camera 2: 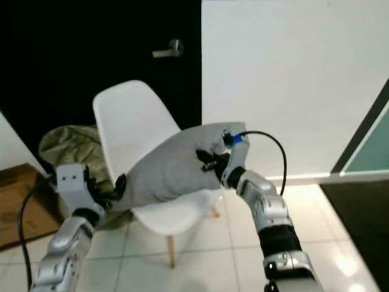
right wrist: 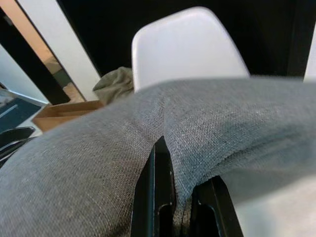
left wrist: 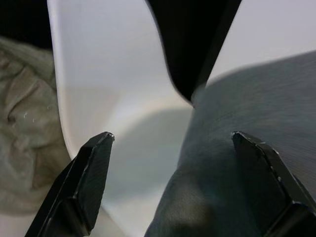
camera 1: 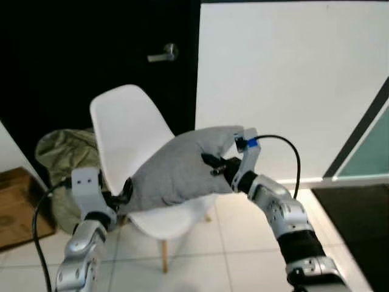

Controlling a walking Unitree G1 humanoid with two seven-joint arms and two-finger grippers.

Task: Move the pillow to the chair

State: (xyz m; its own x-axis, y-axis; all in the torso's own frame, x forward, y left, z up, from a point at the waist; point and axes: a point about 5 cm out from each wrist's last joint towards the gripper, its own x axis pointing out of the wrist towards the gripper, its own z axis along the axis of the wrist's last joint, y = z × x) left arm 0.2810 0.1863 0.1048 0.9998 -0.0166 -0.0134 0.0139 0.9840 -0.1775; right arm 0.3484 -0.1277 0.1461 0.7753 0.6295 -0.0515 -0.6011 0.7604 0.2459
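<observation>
The right gripper is clamped on a fold of the grey pillow near its upper right corner; the right wrist view shows its two fingers pinched together with cloth between them. The left gripper sits at the pillow's lower left end with its fingers spread apart, one against the cloth and one out over the chair seat. The pillow hangs tilted between both arms, over the seat of the white chair and in front of its back; whether it touches the seat cannot be told. Behind the chair's left side lies an olive bag, with a cardboard box farther left on the tiled floor. A dark door with a lever handle stands behind, beside a white wall.
</observation>
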